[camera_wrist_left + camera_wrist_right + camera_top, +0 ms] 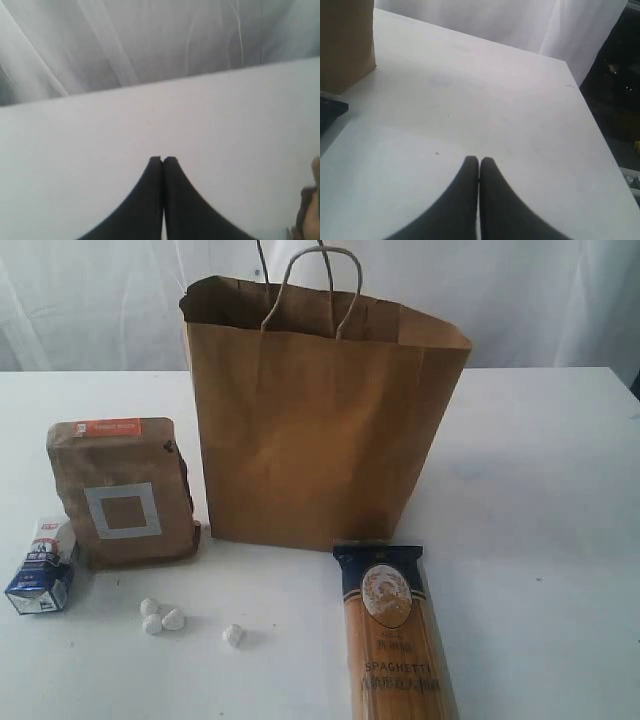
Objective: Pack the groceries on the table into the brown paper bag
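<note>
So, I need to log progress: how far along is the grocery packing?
Done: nothing I can confirm; the brown paper bag stands upright, its inside hidden. In hand: nothing; the left gripper and right gripper are shut and empty over the table. Left: the brown pouch, small carton and spaghetti packet sit outside the bag.

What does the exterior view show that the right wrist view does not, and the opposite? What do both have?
Only the exterior view: the brown pouch, the small carton, four small white lumps and the bag's open top.

Only the right wrist view: the right gripper, jaws shut and holding nothing, and the dark space beyond the table.

Both: the table, the brown paper bag, and probably the spaghetti packet, of which the wrist view catches only a dark corner.
</note>
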